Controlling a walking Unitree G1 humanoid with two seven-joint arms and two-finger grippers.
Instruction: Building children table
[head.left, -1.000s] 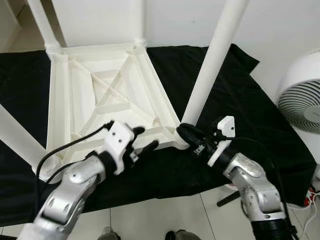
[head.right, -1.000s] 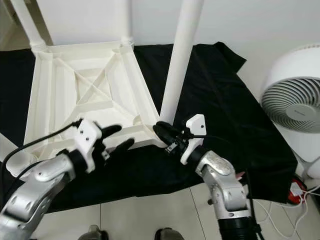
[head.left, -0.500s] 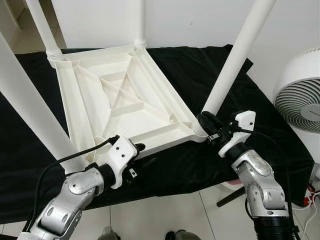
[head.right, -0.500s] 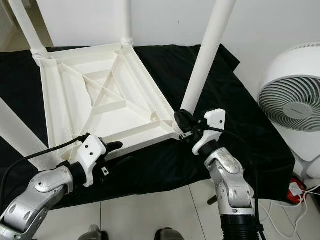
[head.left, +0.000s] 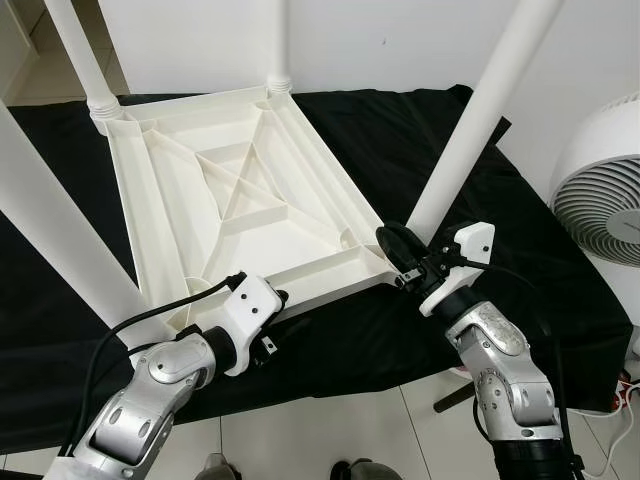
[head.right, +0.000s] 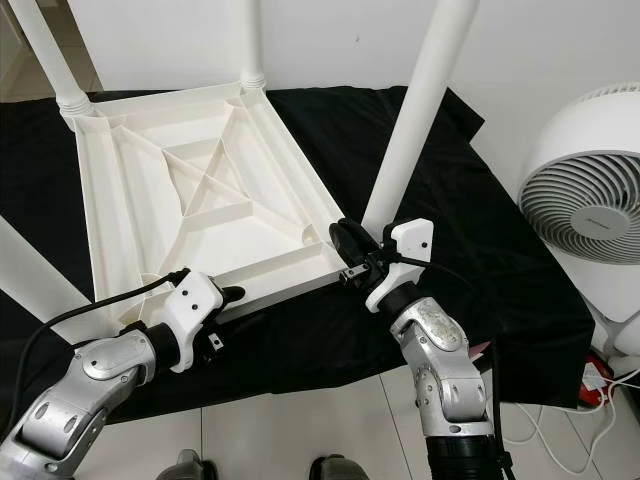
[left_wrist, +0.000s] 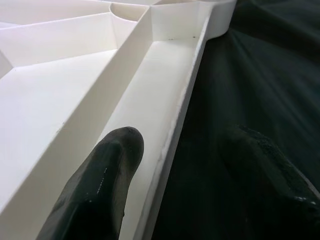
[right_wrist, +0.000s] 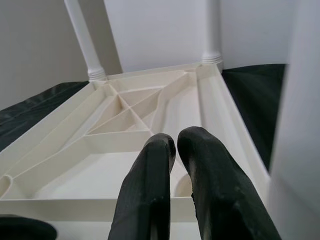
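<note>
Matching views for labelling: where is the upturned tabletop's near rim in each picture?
Left eye: near rim, running from left tool to right tool.
Right eye: same stretch, between the tools.
Left wrist: between that tool's two fingers.
Right wrist: crossing behind the fingers.
Shared landmark: black cloth.

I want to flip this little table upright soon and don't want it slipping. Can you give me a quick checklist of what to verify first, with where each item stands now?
1. Left tool straddles the near rim of the table top, one finger inside and one outside: ok.
2. Left tool actually clamped on that rim: not ok, the fingers stand apart from it.
3. Right tool at the near right corner by the leg: ok.
4. Right tool gripping something: not ok; in the right wrist view its fingers are together with nothing between them.
5. All four legs seated in their sockets: cannot tell.
6. Black cloth under the table lies flat: ok.
</note>
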